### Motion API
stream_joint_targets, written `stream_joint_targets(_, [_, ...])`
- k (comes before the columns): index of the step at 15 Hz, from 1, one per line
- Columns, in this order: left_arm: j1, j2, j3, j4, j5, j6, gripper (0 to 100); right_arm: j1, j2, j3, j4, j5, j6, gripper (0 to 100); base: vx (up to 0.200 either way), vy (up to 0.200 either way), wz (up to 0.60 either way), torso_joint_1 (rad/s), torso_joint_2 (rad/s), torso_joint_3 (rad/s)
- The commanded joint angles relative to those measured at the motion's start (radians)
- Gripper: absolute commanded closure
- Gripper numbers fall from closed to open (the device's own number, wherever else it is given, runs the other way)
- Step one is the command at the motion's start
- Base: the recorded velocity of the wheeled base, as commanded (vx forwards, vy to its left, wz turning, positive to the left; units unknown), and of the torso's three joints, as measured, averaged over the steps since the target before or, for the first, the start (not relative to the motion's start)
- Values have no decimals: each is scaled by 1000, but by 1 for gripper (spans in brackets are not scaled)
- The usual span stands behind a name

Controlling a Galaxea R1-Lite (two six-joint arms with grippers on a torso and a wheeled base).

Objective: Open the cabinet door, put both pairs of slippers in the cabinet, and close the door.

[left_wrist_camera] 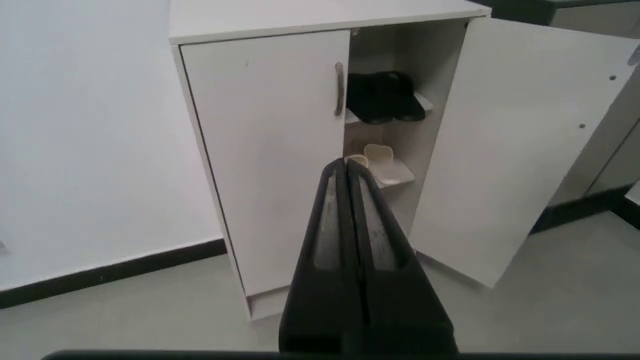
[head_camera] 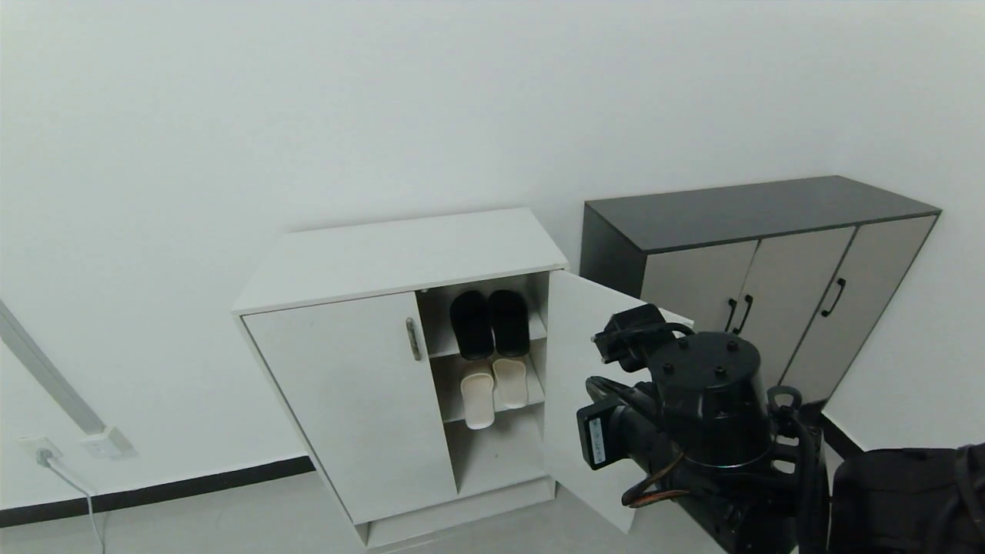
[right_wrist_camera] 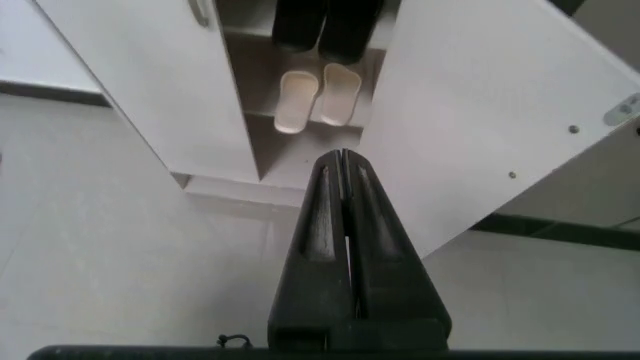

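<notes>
Straight ahead, wall (head_camera: 462, 92): plain white, and both cabinets stand against it on my head view.
Grey cabinet (head_camera: 754, 208): dark top and pale doors, all closed. It stands at 3 o'clock from the white one, just beside it.
Cabinet (head_camera: 400, 258) (left_wrist_camera: 300, 15): white, and it fills the middle of my head view. It has two doors and shelves inside.
Shut door (head_camera: 346, 400) (left_wrist_camera: 265, 150) (right_wrist_camera: 130, 70): the half at 9 o'clock, lying flat against the front.
Open door (head_camera: 569, 346) (left_wrist_camera: 520, 140) (right_wrist_camera: 480, 110): the half at 3 o'clock, swung wide out towards me with its inner face showing.
Right arm (head_camera: 700, 400): at 4 o'clock on my head view, crossing in front of the open door's free edge.
Left gripper (left_wrist_camera: 347, 170): clenched with the fingers pressed together and nothing between them. It points at the cabinet front and is apart from it.
Right gripper (right_wrist_camera: 343, 158): clenched the same way on nothing. It points down at the opening beside the open door and touches neither.
Black slippers (head_camera: 490, 323) (left_wrist_camera: 385, 95) (right_wrist_camera: 325, 22): side by side on the upper shelf.
White slippers (head_camera: 495, 388) (left_wrist_camera: 378, 163) (right_wrist_camera: 318, 95): side by side on the shelf just below. The one at 9 o'clock sits further forward.
Handle (head_camera: 413, 338) (left_wrist_camera: 339, 88): a metal bar standing upright at the shut door's inner edge.
Socket (head_camera: 38, 448): low on the wall at 8 o'clock, with a cord hanging from it.
</notes>
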Motion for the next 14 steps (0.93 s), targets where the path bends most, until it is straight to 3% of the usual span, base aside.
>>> stream_joint_targets(1, [0, 0, 0, 1, 0, 1, 100, 0, 3, 1, -1, 1, 0, 100, 0, 0, 0, 0, 0, 0])
stream_joint_targets(4, [0, 1, 0, 1, 0, -1, 100, 0, 4, 2, -1, 1, 0, 100, 0, 0, 0, 0, 0, 0])
stream_joint_targets(7, [0, 1, 0, 1, 0, 1, 100, -31, 16, -4, -2, -1, -1, 100, 200, 0, 0, -2, 1, 1])
stream_joint_targets(9, [0, 1, 0, 1, 0, -1, 100, -80, 39, -21, -5, -1, -1, 100, 0, 0, 0, 0, 0, 0])
stream_joint_targets(14, [0, 1, 0, 1, 0, -1, 100, -309, 158, -191, 13, 68, -3, 100, 0, 0, 0, 0, 0, 0])
